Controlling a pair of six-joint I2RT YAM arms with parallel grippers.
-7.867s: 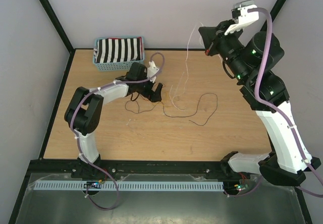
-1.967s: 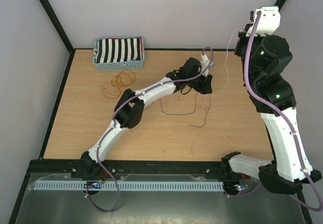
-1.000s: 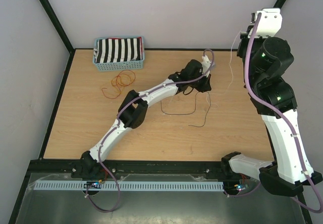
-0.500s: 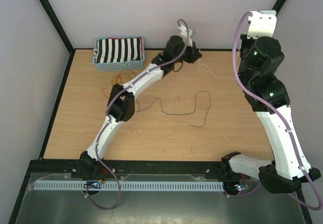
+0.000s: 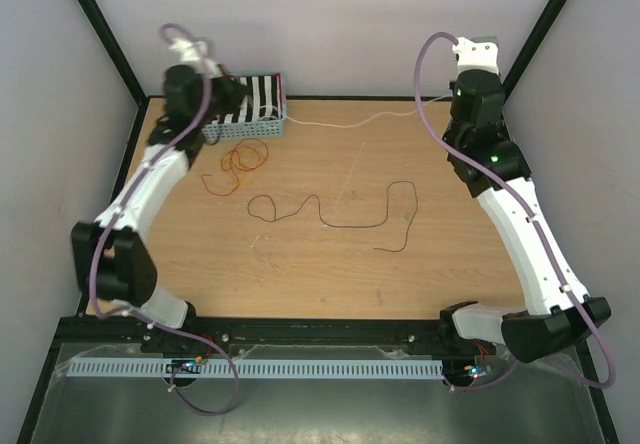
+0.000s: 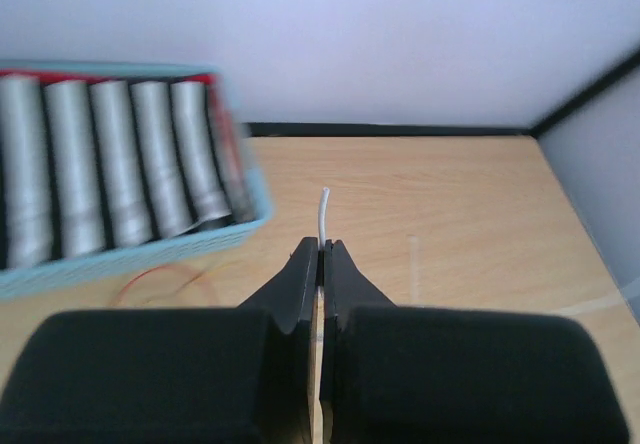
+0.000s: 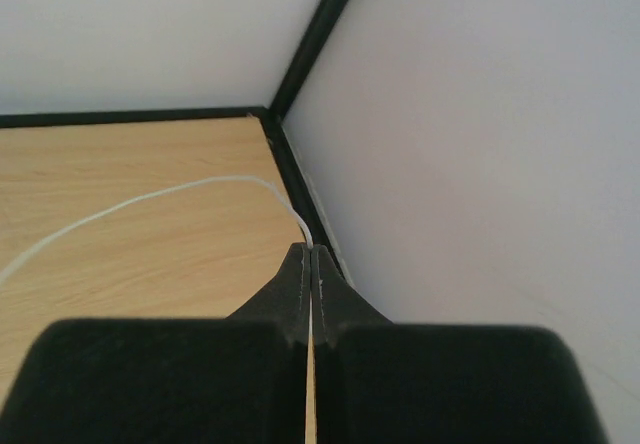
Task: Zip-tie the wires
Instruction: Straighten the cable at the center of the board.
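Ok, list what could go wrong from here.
1. The white strand is pinched by the left pincer and right pincer; only a short tip pokes past the left one, so pulling may slip it free.
2. The black wire and orange wires lie apart; a tie could miss some.

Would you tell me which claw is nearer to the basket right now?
Left. The left claw, shut on a white strand, is right beside the basket at the far left; the right claw, also gripping the strand, is at the far right corner.
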